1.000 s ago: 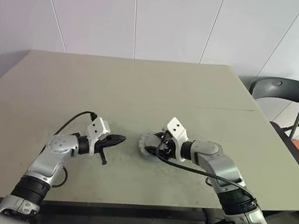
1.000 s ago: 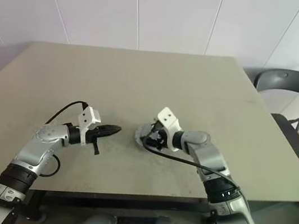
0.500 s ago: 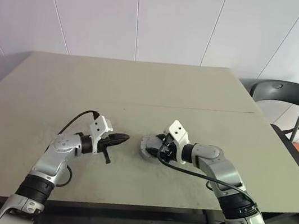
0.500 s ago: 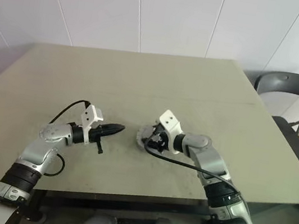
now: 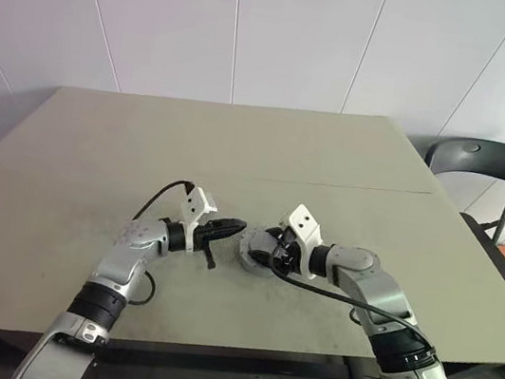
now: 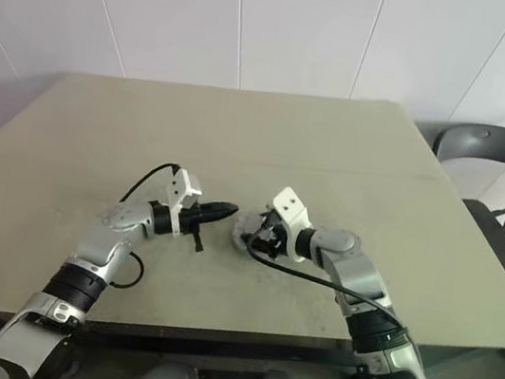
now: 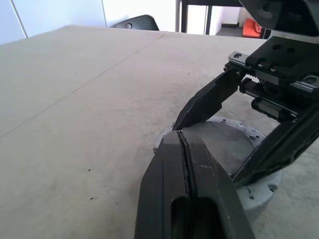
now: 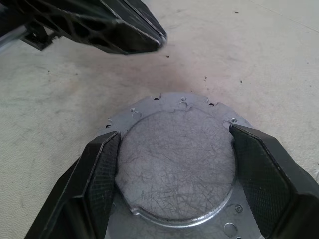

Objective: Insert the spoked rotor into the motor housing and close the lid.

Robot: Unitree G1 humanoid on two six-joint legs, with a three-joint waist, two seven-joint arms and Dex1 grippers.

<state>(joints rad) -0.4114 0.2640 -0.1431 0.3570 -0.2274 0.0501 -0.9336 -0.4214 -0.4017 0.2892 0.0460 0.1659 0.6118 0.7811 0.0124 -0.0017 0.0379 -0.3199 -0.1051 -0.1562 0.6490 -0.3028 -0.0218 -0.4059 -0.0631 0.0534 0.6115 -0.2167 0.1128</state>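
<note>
Beige table [image 5: 94,155], right gripper [image 8: 174,164] jaws clasping grey lid [image 8: 177,162], left gripper [image 5: 232,228] jaws closed, empty

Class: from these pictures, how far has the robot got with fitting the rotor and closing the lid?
Nearly done, apparently: the lid is still held flat, plain face up; whether rotor and housing sit beneath is hidden. In hand: the right pincer clasps the lid's raised centre; the left pincer, shut and empty, points at its rim. Left: seating the lid and letting go.
</note>
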